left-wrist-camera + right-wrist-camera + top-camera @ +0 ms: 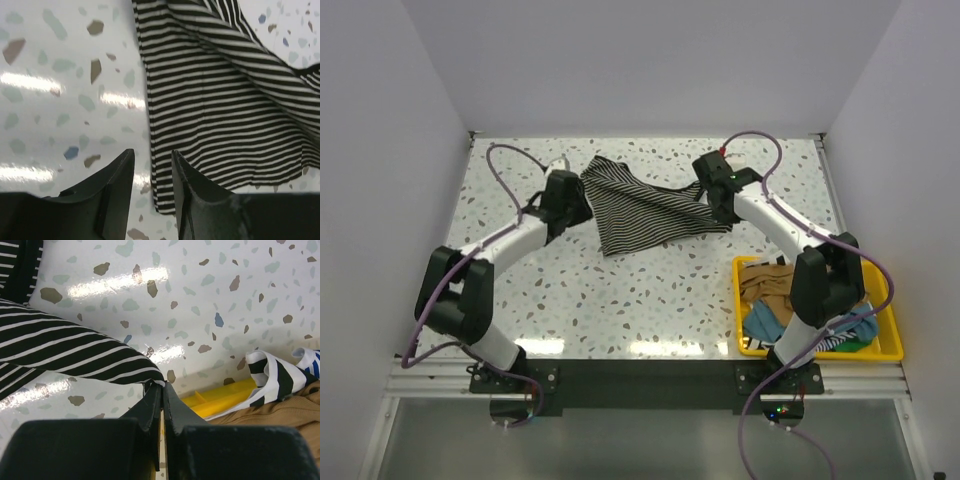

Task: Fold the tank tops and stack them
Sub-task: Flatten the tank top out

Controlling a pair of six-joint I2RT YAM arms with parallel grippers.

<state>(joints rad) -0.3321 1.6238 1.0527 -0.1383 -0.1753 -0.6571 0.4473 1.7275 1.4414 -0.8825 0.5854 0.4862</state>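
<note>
while the striped tank top (pixel 642 215) lies on the table (pixel 620 295), both grippers sit at its edges. the table is white and shiny with small brown, green and blue specks, and bright lights shine back off it. plain white walls (pixel 650 60) stand around it on three sides.

the right gripper (pixel 162 386) has its fingers pressed tight together, and they pinch a fold of the striped tank top right at their tips. the cloth runs off to the left of these fingers and looks lifted a little off the table there.

the left gripper (pixel 152 161) has its fingers a small way apart with nothing held between them. the edge of the striped tank top lies just past the tips, and most of the cloth spreads out ahead and to the right of these fingers. bare table is to their left.

to the right of the right fingers is a yellow bin (pixel 820 353). a tan tank top (pixel 285 412) and a top with wide stripes (pixel 272 372) lie bunched up in it, and something teal (pixel 762 320) is in there too.
</note>
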